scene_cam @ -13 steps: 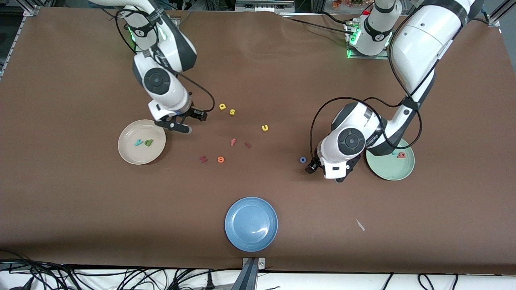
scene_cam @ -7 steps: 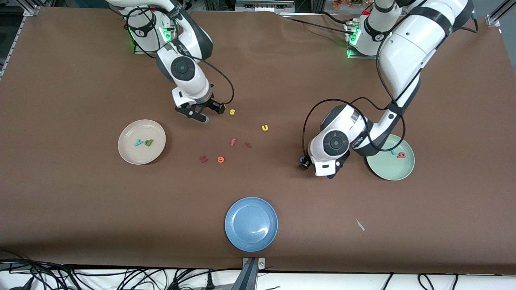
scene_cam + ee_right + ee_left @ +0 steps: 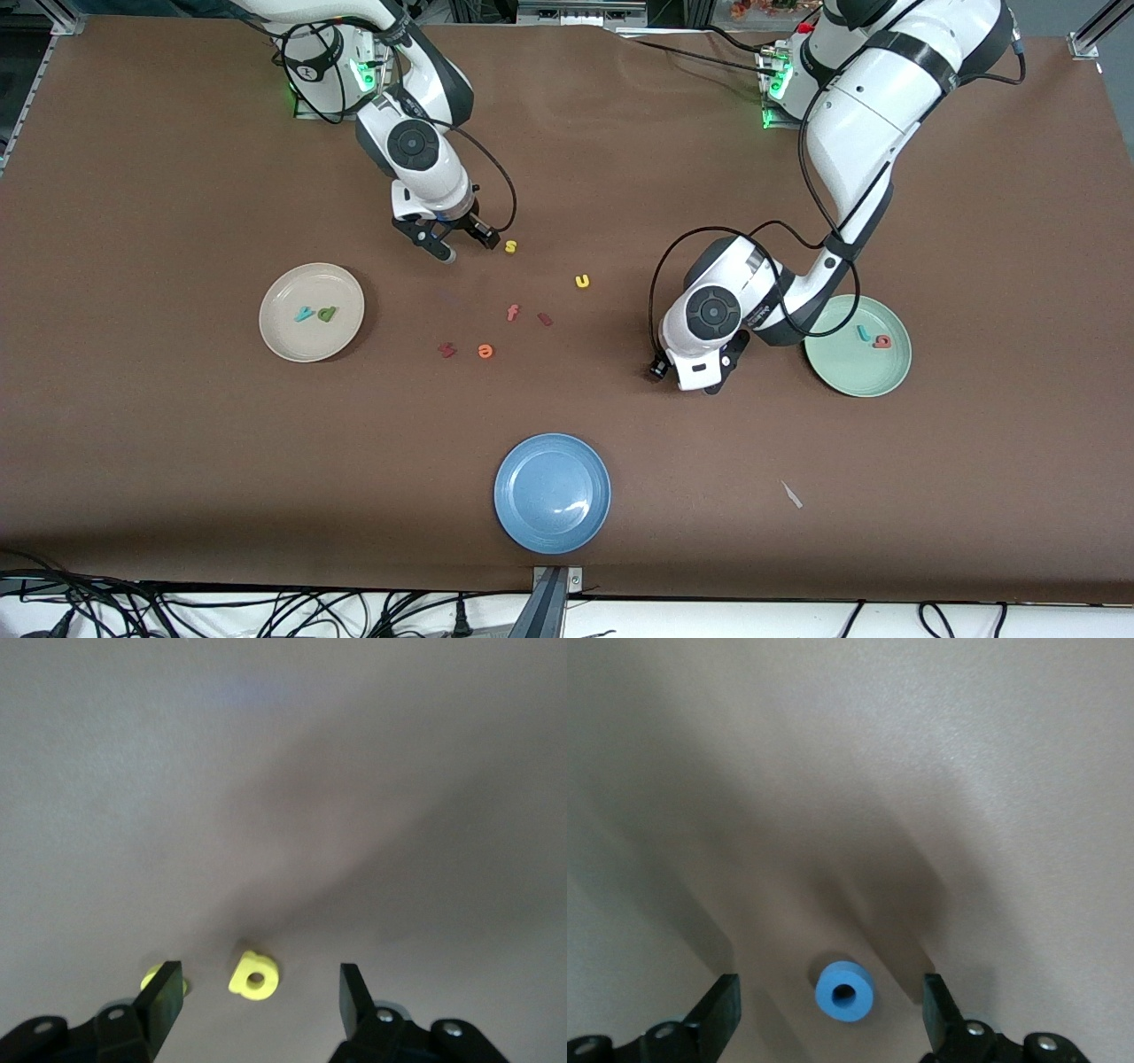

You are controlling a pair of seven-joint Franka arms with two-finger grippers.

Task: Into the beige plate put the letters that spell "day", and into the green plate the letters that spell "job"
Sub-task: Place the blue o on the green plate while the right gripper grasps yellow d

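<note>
The blue o (image 3: 844,992) lies flat on the brown table, and my left gripper (image 3: 830,1005) stands open around it, one finger on each side, apart from it. My left gripper (image 3: 687,377) hides the o in the front view. My right gripper (image 3: 259,992) is open low over the yellow a (image 3: 254,974), which lies between its fingers untouched. In the front view my right gripper (image 3: 462,244) covers the a. The beige plate (image 3: 283,341) holds the teal y (image 3: 304,314) and green d (image 3: 328,314). The green plate (image 3: 850,377) holds the teal j (image 3: 863,332) and salmon b (image 3: 881,341).
A yellow s (image 3: 510,247) lies right beside my right gripper. Mid-table are a yellow u (image 3: 582,281), a red f (image 3: 512,312), two dark red pieces (image 3: 544,319) (image 3: 447,350) and an orange e (image 3: 484,351). A blue plate (image 3: 552,493) sits near the front camera's edge.
My right gripper moved from beside the beige plate to over the yellow a. My left gripper shifted away from the green plate and now covers the blue o.
</note>
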